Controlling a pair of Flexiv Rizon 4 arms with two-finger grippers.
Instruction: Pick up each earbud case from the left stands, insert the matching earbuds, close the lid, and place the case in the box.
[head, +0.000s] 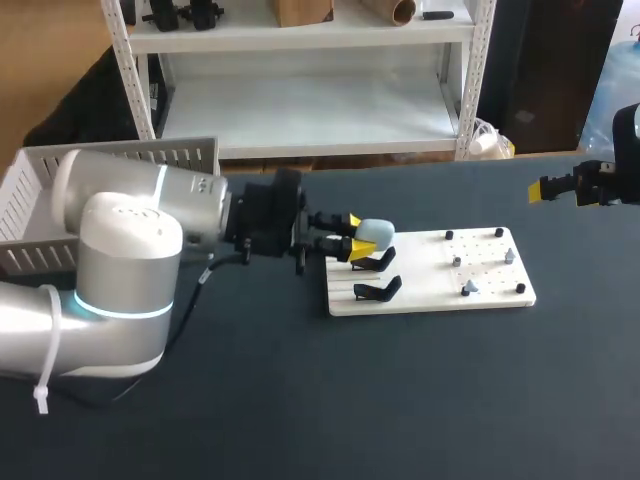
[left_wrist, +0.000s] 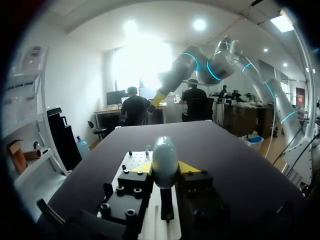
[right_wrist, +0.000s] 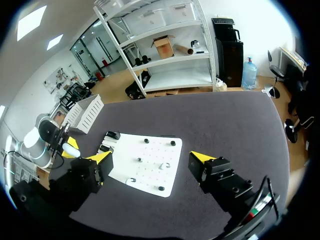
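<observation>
A pale blue earbud case (head: 376, 232) sits between the yellow tips of my left gripper (head: 352, 232), which is shut on it from two sides just above the rear black stand (head: 372, 260). In the left wrist view the case (left_wrist: 165, 157) stands upright between the fingertips (left_wrist: 144, 167), with the stand's black arm under it; I cannot tell whether they touch. The front stand (head: 378, 290) is bare. Small earbuds (head: 468, 288) rest on pegs of the white board (head: 430, 300). My right gripper (head: 550, 190) hangs open, off to the far right of the board (right_wrist: 145, 170).
A white slatted box (head: 40, 190) stands at the back left behind my left arm, also seen as the box (right_wrist: 86, 111) in the right wrist view. Dark tabletop surrounds the board on the near and right sides.
</observation>
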